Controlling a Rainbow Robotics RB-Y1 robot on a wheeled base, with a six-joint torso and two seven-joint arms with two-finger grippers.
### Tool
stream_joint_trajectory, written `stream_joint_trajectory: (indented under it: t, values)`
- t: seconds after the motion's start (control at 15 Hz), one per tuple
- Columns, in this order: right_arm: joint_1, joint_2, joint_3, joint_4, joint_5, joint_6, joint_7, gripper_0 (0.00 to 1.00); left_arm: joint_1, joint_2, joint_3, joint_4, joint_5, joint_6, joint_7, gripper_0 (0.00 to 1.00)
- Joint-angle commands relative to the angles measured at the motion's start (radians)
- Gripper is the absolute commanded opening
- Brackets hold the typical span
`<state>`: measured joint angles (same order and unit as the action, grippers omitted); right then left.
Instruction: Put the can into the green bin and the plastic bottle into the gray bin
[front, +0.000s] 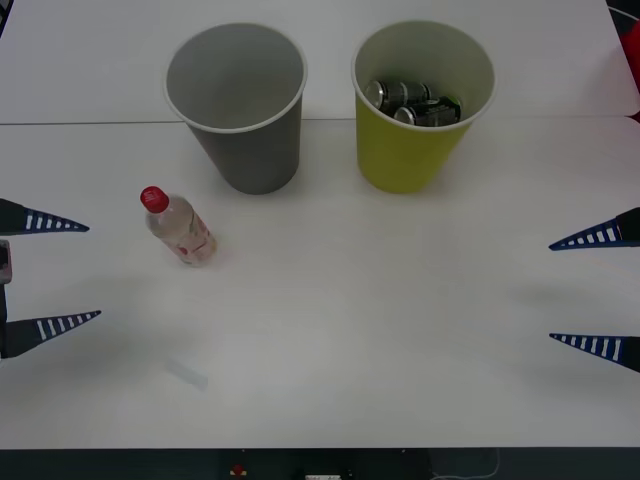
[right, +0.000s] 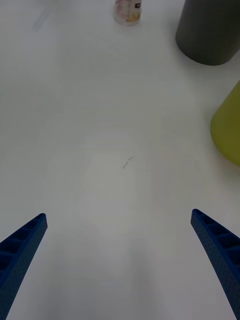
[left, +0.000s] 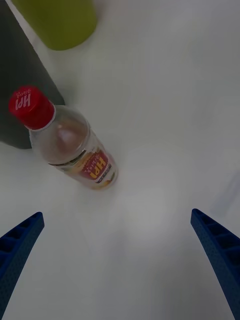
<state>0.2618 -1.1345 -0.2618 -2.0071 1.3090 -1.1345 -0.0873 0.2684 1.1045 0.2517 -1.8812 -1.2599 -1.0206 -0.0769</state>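
At the far left we found the left gripper (front: 55, 272) spread wide and empty, well above the white worktop (front: 380, 330). Just beyond it the plastic bottle (front: 178, 226) stood upright on the worktop, red cap on, untouched and a little in front of the gray bin (front: 236, 105). That bin looked empty to us, so we judged the bottle half of the job not yet done. Further right, the green bin (front: 420, 160) already held cans (front: 412, 103); we could make out at least two dark ones lying inside, so we took the can half as finished. At the far right the right gripper (front: 595, 291) was likewise released, holding nothing, well apart from both bins. What remained, we thought, was grasping the bottle and dropping it into the gray bin.
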Motion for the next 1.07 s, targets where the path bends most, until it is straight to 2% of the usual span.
stream_joint_trajectory:
  t: [0.07,0.4,0.8,0.93,1.07]
  values:
    - [0.0,0.0,0.0,0.0,0.0,0.0,0.0,1.0,0.0,0.0,-0.04,0.057,0.071,0.04,0.017,1.0]
    - [0.0,0.0,0.0,0.0,0.0,0.0,0.0,1.0,0.0,0.0,-0.103,0.129,0.217,0.071,0.023,1.0]
    - [0.0,0.0,0.0,0.0,0.0,0.0,0.0,1.0,0.0,0.0,-0.232,0.169,0.366,0.218,0.002,1.0]
    - [0.0,0.0,0.0,0.0,0.0,0.0,0.0,1.0,0.0,-0.025,-0.253,0.18,0.389,0.246,-0.006,1.0]
    - [0.0,0.0,0.0,0.0,0.0,0.0,0.0,1.0,-0.005,-0.078,-0.258,0.201,0.392,0.261,-0.015,1.0]
